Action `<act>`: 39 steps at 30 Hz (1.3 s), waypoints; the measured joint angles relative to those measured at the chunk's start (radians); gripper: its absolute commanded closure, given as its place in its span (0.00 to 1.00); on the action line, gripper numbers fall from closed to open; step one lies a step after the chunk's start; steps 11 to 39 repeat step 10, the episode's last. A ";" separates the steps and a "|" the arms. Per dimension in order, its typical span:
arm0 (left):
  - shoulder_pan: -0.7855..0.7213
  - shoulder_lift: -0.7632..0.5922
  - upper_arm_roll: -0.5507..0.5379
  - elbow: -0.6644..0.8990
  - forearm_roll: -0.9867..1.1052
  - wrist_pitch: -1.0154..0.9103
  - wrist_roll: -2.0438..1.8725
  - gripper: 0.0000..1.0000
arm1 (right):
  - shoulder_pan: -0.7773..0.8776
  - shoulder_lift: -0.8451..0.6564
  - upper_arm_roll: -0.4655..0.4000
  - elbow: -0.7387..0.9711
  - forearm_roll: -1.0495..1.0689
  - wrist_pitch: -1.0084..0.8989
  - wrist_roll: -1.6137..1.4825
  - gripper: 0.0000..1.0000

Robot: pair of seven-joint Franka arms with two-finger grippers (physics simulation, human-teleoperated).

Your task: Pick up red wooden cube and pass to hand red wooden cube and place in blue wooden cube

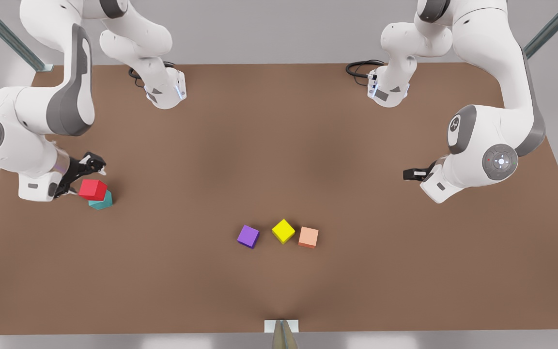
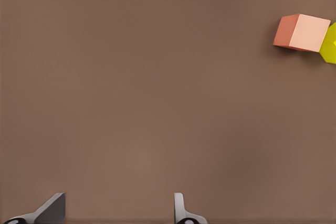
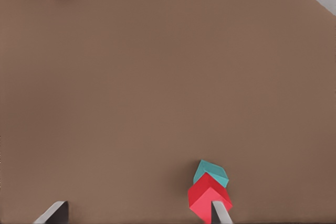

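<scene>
R gripper [image 1: 83, 170], the linkage-finger hand at the front view's left, sits low w/ fingers spread apart; in the right wrist view one fingertip [image 3: 219, 212] overlaps the red wooden cube [image 1: 92, 189] while the other is well off to the side, so jaws look open, not clamping. Red cube rests on top of the blue wooden cube [image 1: 101, 201], offset and rotated vs. it, overhanging on the side toward the gripper. Looks like the release stage of the placement, i.e. task nearly done. To do it well: keep jaws wide, pull away w/o brushing the red cube, since that one finger is touching or just beside it (can't tell which) and a sideways drag could tip it off the teal block. L gripper [image 1: 415, 173], plain straight fingers, waits at the front view's right above bare table [image 1: 279, 145], fingers parted w/ nothing between them. Purple cube [image 1: 248, 236], yellow cube [image 1: 283, 230] and peach cube [image 1: 308, 237] sit in a loose row near mid-table, well apart from the stack.
</scene>
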 measured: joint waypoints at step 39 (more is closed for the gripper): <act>0.000 0.000 0.000 -0.001 0.000 -0.002 0.002 0.00 | -0.046 0.008 0.048 0.029 -0.012 -0.022 0.280 0.00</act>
